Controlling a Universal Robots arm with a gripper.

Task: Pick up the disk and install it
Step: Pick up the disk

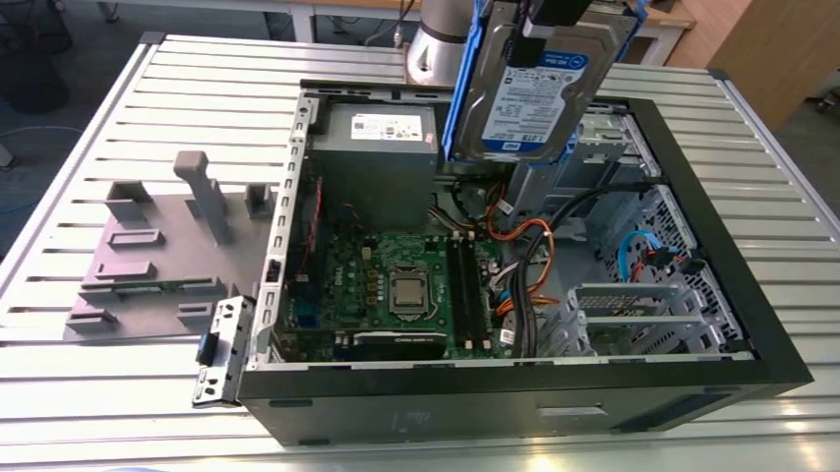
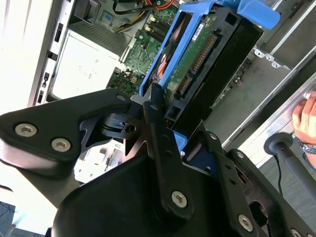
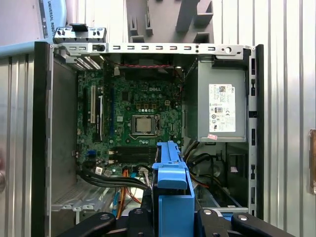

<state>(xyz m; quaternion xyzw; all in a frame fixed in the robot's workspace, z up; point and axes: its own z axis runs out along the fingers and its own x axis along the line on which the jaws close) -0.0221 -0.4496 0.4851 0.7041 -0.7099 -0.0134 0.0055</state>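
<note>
**A:** Where is the disk?

**B:** The disk (image 1: 538,69) hangs upright in the air over the far part of the open computer case (image 1: 499,403), just to the exterior view's right of the power supply (image 1: 374,128) and well clear of the surface (image 1: 118,393). The jaws are clamped on it, one on each side of its blue carrier frame (image 3: 172,197).

**A:** What does it look like?

**B:** It is a flat silver slab with a white-and-blue label (image 1: 532,108) on one face. In the second wrist view the other face is a bare green circuit board (image 2: 190,54) with a connector strip along one end.

**A:** How will it handle?

**B:** I judge it stiff and dense for its size, so it won't flex or sag. It is fragile, though: a knock against the metal case could harm it, and the exposed board shouldn't be pinched. The plastic frame's long edges look like the right place to hold it, though smooth plastic may slip if tilted.
</note>
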